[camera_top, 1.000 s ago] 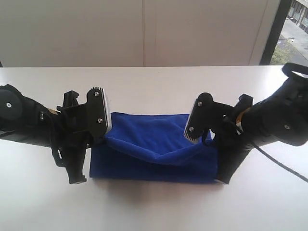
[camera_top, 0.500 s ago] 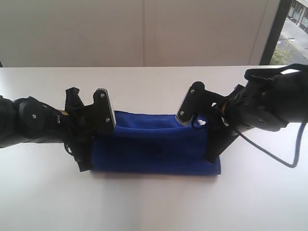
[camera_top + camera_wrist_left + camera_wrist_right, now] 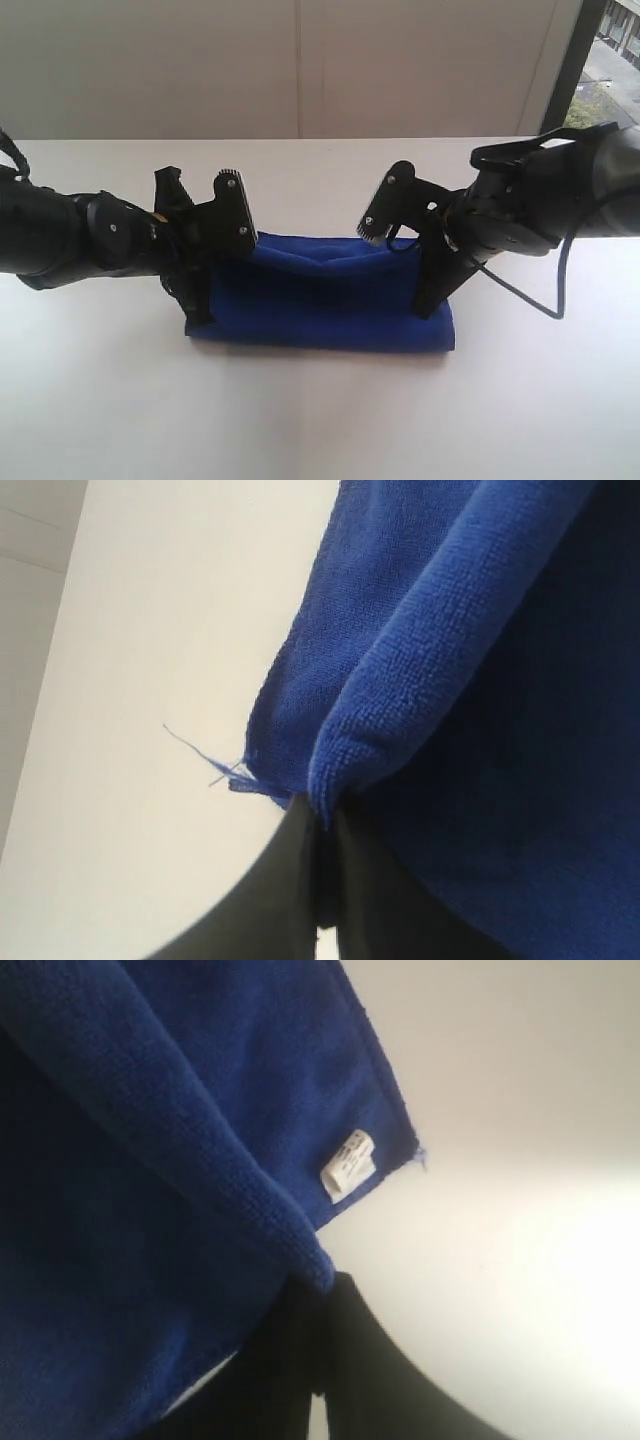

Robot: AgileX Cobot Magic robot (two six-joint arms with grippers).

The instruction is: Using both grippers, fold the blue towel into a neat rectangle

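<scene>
White table point(image 3: 320, 420) lies nearest you. On it the blue towel point(image 3: 320, 305) is now a narrower, flatter band than a second ago, its sagging top layer still held up. Your left claw point(image 3: 198, 308) pinches its left end and your right claw point(image 3: 428, 303) its right end, the white tag point(image 3: 347, 1163) just beside.

Bright daylight, window point(image 3: 612, 55) at right; soft shadows on table point(image 3: 320, 420); wrist views slightly blurred, table overexposed.
</scene>
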